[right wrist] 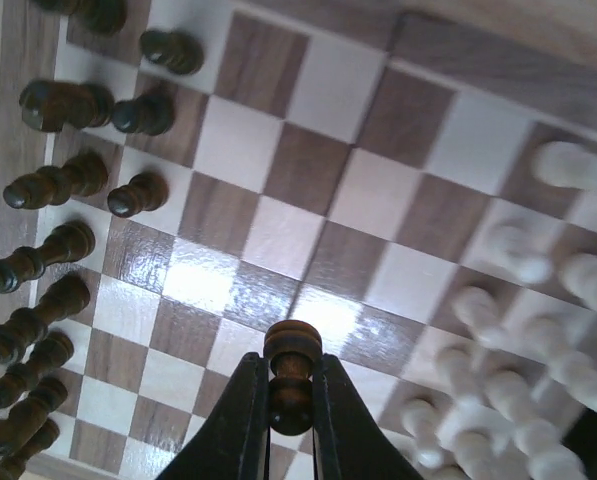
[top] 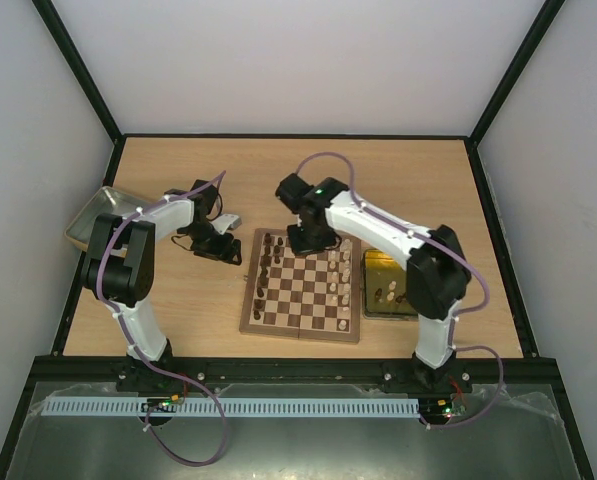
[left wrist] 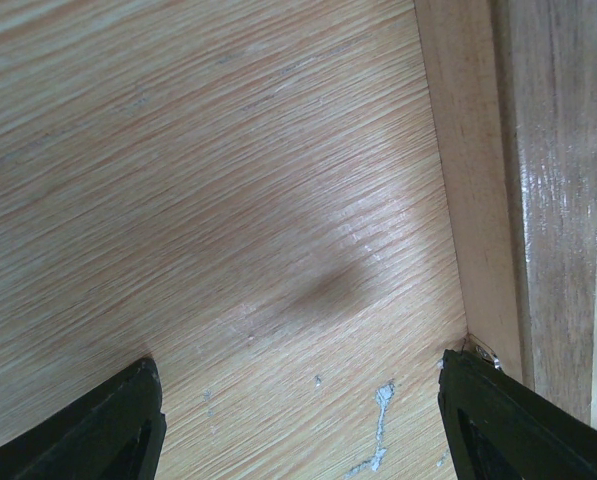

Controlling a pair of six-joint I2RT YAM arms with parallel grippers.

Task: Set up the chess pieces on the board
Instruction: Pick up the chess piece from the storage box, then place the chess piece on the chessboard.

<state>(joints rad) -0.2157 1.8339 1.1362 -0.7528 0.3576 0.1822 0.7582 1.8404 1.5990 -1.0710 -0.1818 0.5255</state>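
Though narrow, right pincer [right wrist: 290,378] tight around dark piece [right wrist: 292,346].

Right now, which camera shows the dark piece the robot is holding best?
The right wrist view: the dark piece sits close up, pinched by the right gripper. In the top view it is too small to see. The left wrist view shows table and board rim, no piece.

My right gripper [right wrist: 291,372] has black fingers [right wrist: 240,425]; the piece [right wrist: 292,350] between them is dark brown. Beyond them I see the board [right wrist: 308,170], checked dark brown and light tan. To their left are dark brown pieces [right wrist: 53,185], to their right pale cream pieces [right wrist: 518,250]. Between my left gripper [left wrist: 298,365] fingers, also black, the table [left wrist: 208,180] is orange-tan wood grain flecked white.
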